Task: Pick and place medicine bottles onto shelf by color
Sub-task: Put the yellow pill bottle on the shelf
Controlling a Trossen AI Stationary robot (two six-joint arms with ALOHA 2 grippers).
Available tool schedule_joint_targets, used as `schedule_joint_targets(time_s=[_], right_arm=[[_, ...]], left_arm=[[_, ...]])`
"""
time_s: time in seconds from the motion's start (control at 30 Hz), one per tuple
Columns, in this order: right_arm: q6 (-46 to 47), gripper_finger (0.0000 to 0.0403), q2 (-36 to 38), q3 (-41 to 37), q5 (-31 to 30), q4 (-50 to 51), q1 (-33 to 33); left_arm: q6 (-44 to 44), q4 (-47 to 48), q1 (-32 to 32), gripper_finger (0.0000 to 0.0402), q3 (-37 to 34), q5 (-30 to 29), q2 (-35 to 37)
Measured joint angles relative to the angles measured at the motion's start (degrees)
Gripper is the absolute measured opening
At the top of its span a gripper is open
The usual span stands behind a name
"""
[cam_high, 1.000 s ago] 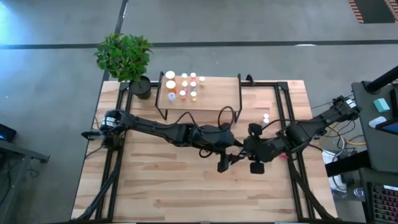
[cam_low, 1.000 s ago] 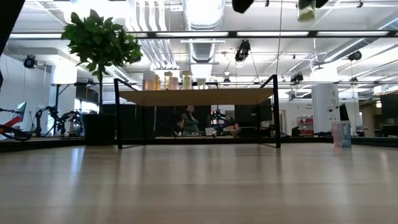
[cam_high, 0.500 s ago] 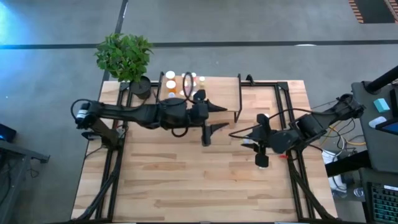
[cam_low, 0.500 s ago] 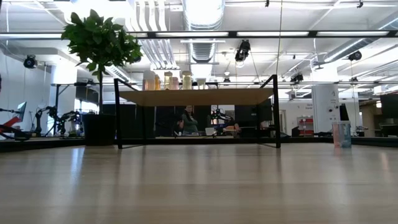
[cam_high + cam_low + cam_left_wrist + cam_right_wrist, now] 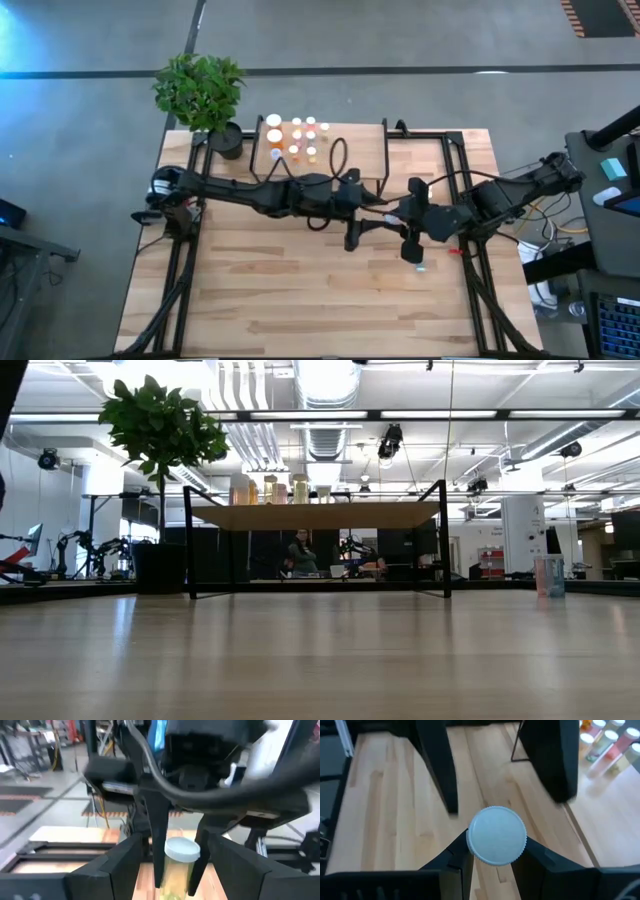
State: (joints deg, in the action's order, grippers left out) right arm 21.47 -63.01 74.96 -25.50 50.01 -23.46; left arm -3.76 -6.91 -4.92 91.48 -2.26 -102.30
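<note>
My right gripper (image 5: 496, 862) is shut on a small yellow medicine bottle (image 5: 176, 872) with a round white cap (image 5: 496, 835), held above the middle right of the table. My left gripper (image 5: 368, 226) faces it level from the table's left. It is open, its two fingers (image 5: 125, 860) standing on either side of the bottle without touching it. The shelf (image 5: 345, 150) stands at the far edge, with several white-capped bottles (image 5: 296, 136) upright on its left half. Another bottle (image 5: 548, 575) stands on the table at the right. My right gripper pinches the bottle's body just under the cap (image 5: 172, 865) between its two fingers (image 5: 157, 845). They come down on it slanting from the table's right and lie along its sides. The bottle is lifted clear of the table, cap uppermost and toward my right wrist.
A potted plant (image 5: 200, 90) stands at the far left corner beside the shelf. The shelf's black wire frame (image 5: 386, 150) rises at its right end. Bare tabletop (image 5: 300, 290) lies on the near side. A person (image 5: 302, 552) sits in the room beyond the table.
My left gripper swung toward the shelf at the far edge, then came back toward the right gripper, and its fingers now stand around the bottle. My right gripper has risen a little with the bottle, out of the top of the low view.
</note>
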Motion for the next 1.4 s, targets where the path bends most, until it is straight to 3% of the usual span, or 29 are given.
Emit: schedule_joint_targets(time_s=[0.37,0.73,1.1,1.4], right_arm=[[0.45,0.0100,-1.61,0.44,1.07,0.60,0.00],[0.61,0.0100,-1.70,0.42,1.95,0.46,0.00],[0.59,0.0100,-1.70,0.39,2.10,1.16,-0.03],[2.25,0.0105,-1.70,0.39,1.95,1.34,-0.03]], left_arm=[[-0.02,4.81,0.08,0.0217,1.71,5.01,-1.83],[-0.17,4.36,0.21,0.0216,1.71,4.72,-2.45],[-0.26,4.37,0.28,0.0169,2.41,4.70,-3.41],[-0.31,4.32,0.32,0.0161,2.39,4.70,-3.41]])
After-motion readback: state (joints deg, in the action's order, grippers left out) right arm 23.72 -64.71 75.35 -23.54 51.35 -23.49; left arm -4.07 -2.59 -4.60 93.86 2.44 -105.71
